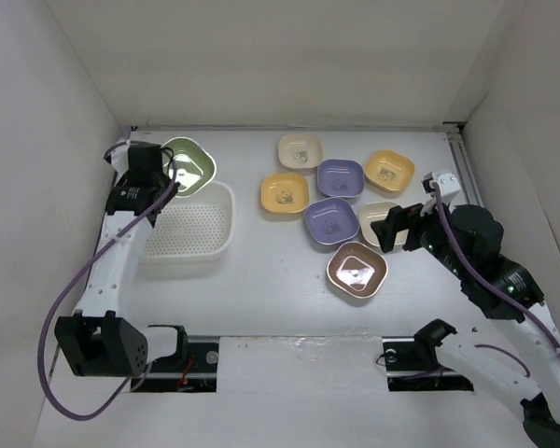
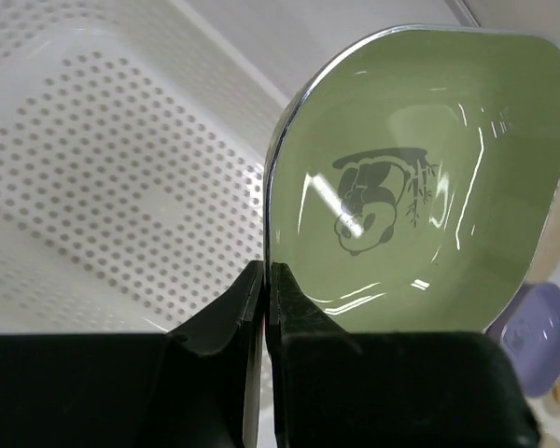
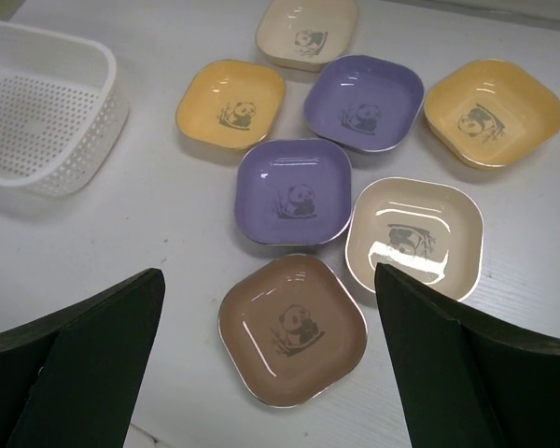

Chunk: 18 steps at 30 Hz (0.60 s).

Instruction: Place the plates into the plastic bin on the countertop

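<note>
My left gripper [image 1: 171, 172] [image 2: 266, 273] is shut on the rim of a green plate [image 1: 190, 164] [image 2: 420, 177], which it holds tilted on edge over the far side of the white plastic bin [image 1: 226, 220] [image 2: 93, 187]. On the countertop [image 1: 271, 299] to the right lie several plates: cream [image 1: 300, 150], orange [image 1: 389, 171], two purple [image 1: 341, 177] [image 1: 331, 220], yellow [image 1: 284, 193], beige [image 1: 375, 217] and brown [image 1: 357, 268] [image 3: 292, 327]. My right gripper [image 1: 392, 230] [image 3: 269, 273] hovers open above the beige plate, touching nothing.
White walls enclose the countertop on the left, back and right. The bin [image 3: 75, 159] holds nothing that I can see. The arm bases and a cable sit along the near edge [image 1: 289, 350].
</note>
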{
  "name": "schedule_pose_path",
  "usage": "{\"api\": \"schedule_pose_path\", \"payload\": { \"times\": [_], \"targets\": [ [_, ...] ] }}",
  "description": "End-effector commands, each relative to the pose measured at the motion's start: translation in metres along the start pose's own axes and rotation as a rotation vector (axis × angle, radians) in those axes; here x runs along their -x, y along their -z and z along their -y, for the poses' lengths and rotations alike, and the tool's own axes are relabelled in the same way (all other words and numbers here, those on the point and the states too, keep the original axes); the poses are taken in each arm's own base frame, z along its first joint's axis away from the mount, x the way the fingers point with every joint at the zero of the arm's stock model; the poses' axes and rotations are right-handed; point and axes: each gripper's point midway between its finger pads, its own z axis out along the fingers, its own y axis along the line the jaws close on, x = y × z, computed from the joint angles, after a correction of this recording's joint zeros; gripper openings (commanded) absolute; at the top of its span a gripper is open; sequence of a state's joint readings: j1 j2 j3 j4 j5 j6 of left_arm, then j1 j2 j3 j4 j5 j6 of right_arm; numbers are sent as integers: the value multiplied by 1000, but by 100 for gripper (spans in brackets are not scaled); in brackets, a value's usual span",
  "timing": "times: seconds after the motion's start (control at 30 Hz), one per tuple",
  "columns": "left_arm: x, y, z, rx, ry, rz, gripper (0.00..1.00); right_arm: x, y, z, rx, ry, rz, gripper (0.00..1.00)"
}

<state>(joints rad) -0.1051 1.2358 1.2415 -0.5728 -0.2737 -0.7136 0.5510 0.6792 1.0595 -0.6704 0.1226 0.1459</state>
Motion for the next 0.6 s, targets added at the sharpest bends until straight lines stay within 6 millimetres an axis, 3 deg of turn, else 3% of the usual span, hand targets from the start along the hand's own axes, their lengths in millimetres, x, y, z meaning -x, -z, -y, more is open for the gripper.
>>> {"api": "schedule_pose_path", "payload": {
  "times": [0.0,0.1,0.23,0.3,0.37,0.57],
  "targets": [
    [11,-4,-15,-13,87,25,0,11,-10,-10,50,-3,49,100],
    [15,-16,-36,41,142,23,0,6,-14,-13,68,-1,35,100],
    [-20,-32,-63,125,169,-31,0,3,-18,-15,77,-1,35,100],
    [-26,-33,-64,95,176,-23,0,1,-19,-15,77,-1,34,100],
    [-50,-40,-74,107,167,-81,0,-3,-21,-16,84,0,23,100],
    [-86,-57,-75,70,141,-163,0,-3,-24,-19,96,0,21,100]
  ]
}}
